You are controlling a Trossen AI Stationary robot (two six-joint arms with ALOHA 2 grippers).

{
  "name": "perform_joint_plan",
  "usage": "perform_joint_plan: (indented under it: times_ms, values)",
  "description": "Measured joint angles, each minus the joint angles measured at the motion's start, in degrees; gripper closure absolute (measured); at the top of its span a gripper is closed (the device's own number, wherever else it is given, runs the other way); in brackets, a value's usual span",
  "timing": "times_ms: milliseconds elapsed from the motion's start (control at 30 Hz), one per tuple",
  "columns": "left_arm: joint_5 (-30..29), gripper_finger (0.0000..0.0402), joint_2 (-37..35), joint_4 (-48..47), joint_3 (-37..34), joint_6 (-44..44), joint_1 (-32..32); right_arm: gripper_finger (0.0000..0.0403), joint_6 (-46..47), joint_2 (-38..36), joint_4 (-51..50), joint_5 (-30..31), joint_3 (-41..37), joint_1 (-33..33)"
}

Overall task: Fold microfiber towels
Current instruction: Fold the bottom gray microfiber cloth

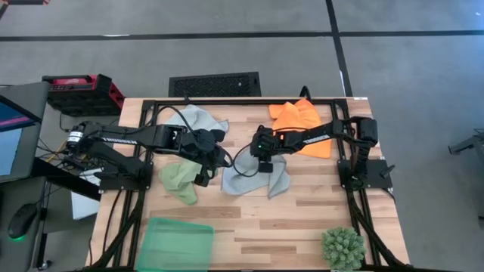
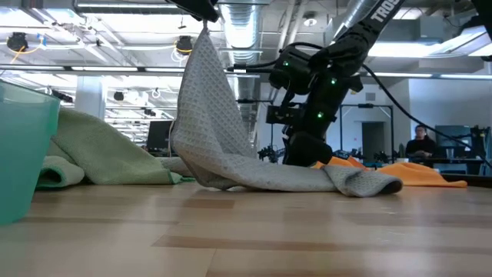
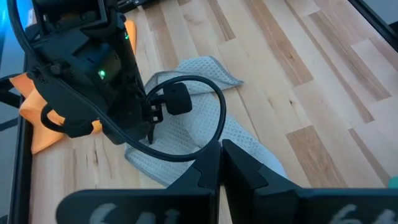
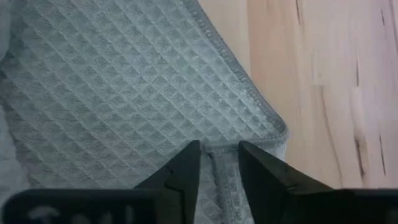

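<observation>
A pale grey-blue microfiber towel [image 1: 255,180] lies mid-table, with one corner raised by my left gripper [image 3: 219,163], which is shut on it. From that corner [image 2: 204,35] the cloth slopes down to the wood. My right gripper [image 4: 219,155] is low over the same towel, slanting down. It is open, one finger on each side of the hemmed edge near a corner [image 4: 273,127]. A second grey-blue towel [image 1: 198,119] lies far left, a light green one [image 1: 178,181] left, and an orange one [image 1: 302,125] far right. My left gripper pinches the grey-blue towel at a corner [image 2: 203,31] between its shut fingers. The fingers come from the table's left, slanting down. The cloth hangs slack below them in a drape, and its other end [image 2: 361,181] lies on the table.
A translucent green tray [image 1: 175,245] sits at the near left edge and a spiky green plant [image 1: 344,248] at the near right. Bare wood lies between them. Black frame rails run along both sides of the table. A person [image 2: 421,142] sits in the room beyond.
</observation>
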Motion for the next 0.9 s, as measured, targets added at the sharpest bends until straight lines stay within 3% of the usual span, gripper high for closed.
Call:
perform_joint_plan:
  times_ms: [300, 733, 900]
  values:
    - [0.0, 0.0401, 0.0, -0.9, 0.0, 0.0, 0.0, 0.0392, 0.0, 0.0, -0.3, 0.3, 0.0, 0.0]
    - [0.0, 0.0402, 0.0, -2.2, 0.0, -1.3, 0.0, 0.0382, 3.5, 0.0, -0.9, -0.1, 0.0, -0.2]
    - [0.0, 0.0402, 0.0, -2.3, 0.0, -1.4, 0.0, 0.0355, 3.0, 0.0, -1.3, 0.0, 0.0, 0.0]
